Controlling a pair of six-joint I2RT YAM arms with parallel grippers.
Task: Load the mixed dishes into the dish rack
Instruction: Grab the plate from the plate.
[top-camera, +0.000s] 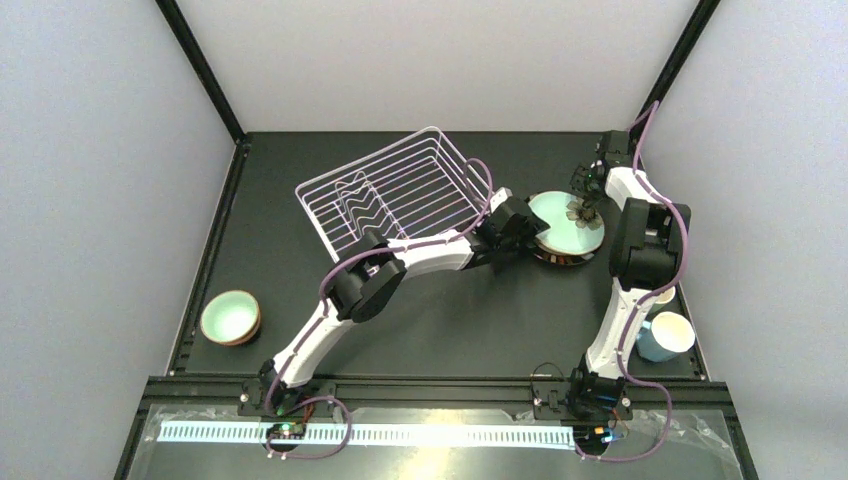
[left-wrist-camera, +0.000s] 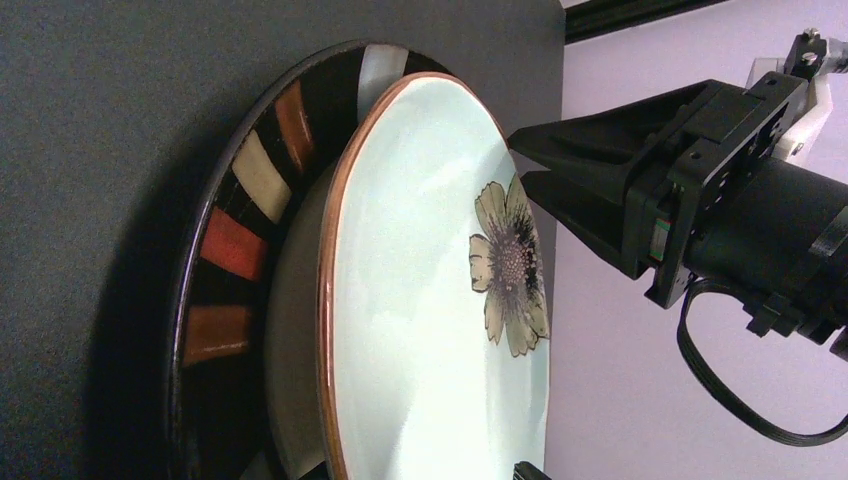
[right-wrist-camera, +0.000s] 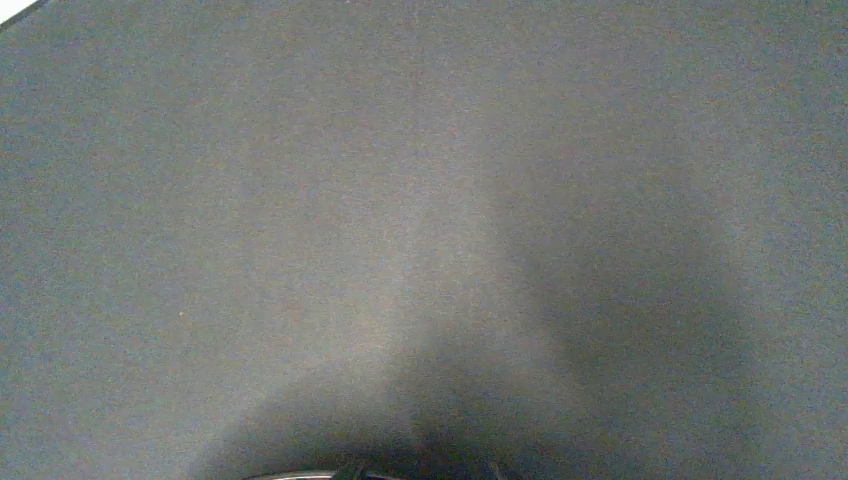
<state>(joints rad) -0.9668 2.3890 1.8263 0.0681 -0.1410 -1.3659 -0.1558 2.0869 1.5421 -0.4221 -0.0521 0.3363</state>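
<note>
The mint-green flowered plate (top-camera: 560, 225) (left-wrist-camera: 430, 300) lies on top of a dark plate with red and cream stripes (top-camera: 553, 257) (left-wrist-camera: 235, 250), to the right of the white wire dish rack (top-camera: 400, 195). My left gripper (top-camera: 535, 237) is open at the plate's near rim, and one fingertip (left-wrist-camera: 530, 470) shows just over the plate's face. My right gripper (top-camera: 588, 195) (left-wrist-camera: 520, 158) stands open at the plate's far rim by the flower. A mint bowl (top-camera: 231, 317) sits far left. A light blue mug (top-camera: 665, 335) stands at the right. The right wrist view shows mostly the dark mat.
A second mug (top-camera: 663, 296) is partly hidden behind the right arm's forearm (top-camera: 640, 245). The left arm (top-camera: 400, 265) stretches across the table's middle, just in front of the rack. Black frame posts stand at the back corners.
</note>
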